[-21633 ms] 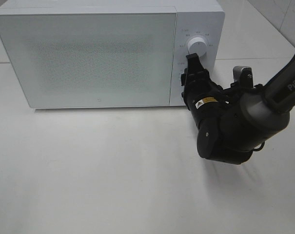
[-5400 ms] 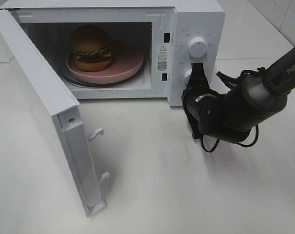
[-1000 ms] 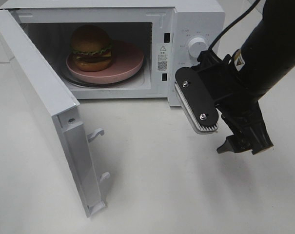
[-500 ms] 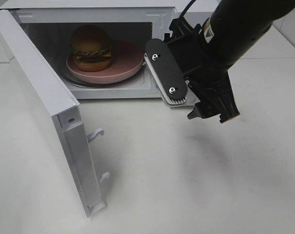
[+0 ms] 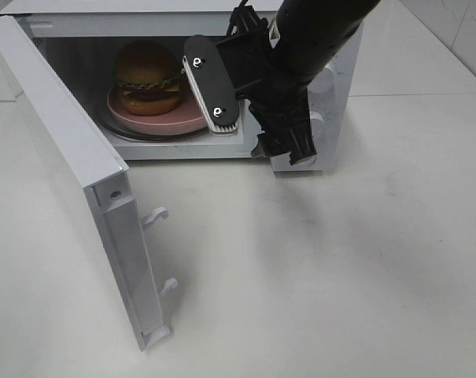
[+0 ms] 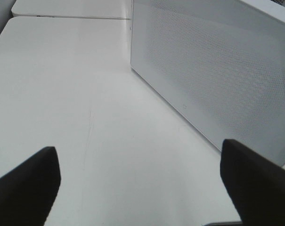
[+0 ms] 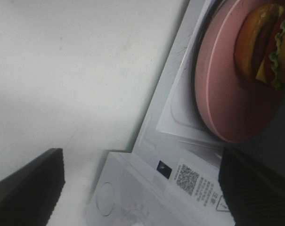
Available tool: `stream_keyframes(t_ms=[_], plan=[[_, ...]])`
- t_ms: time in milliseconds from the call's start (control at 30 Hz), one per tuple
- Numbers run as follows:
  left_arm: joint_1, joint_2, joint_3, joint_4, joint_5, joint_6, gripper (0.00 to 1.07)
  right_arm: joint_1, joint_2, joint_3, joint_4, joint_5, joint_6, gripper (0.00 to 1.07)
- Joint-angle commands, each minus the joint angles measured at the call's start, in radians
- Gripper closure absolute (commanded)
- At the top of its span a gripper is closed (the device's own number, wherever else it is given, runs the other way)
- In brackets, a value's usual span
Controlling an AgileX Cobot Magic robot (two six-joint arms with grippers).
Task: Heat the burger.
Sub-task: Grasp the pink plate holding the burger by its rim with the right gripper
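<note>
Burger (image 5: 147,76) upright on pink plate (image 5: 178,122) inside microwave (image 5: 104,24), whose door (image 5: 80,189) stands wide open over the worktop (image 5: 316,276). Right fingers (image 5: 212,87) spread and empty before the cavity mouth, one pad covering the plate's edge; left fingers (image 6: 24,186) likewise parted, holding nothing, facing the door's outer face. Unloading appears due; the probable next move is to reach into the opening and grip the plate's edge. Control panel largely hidden behind the right arm; left arm absent from the high view
</note>
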Motion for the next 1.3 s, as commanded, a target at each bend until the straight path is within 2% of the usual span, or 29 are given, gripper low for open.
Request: stream_keyframes(t_ms=[33,600,1000,1300], plan=[[-0.001,-0.007,0.004,-0.006,-0.008,0.001,0.22,0.003,0.048,-0.049,-0.006,-0.028,0.017,0.22],[-0.001,-0.007,0.004,-0.006,-0.008,0.001,0.22,0.003,0.292,-0.276,-0.003,-0.07,0.06,0.24],[-0.001,-0.007,0.004,-0.006,-0.008,0.001,0.22,0.0,0.418,-0.378,-0.003,-0.09,0.082,0.25],[-0.001,-0.007,0.004,-0.006,-0.008,0.001,0.22,0.0,0.52,-0.513,-0.004,-0.067,0.106,0.27]])
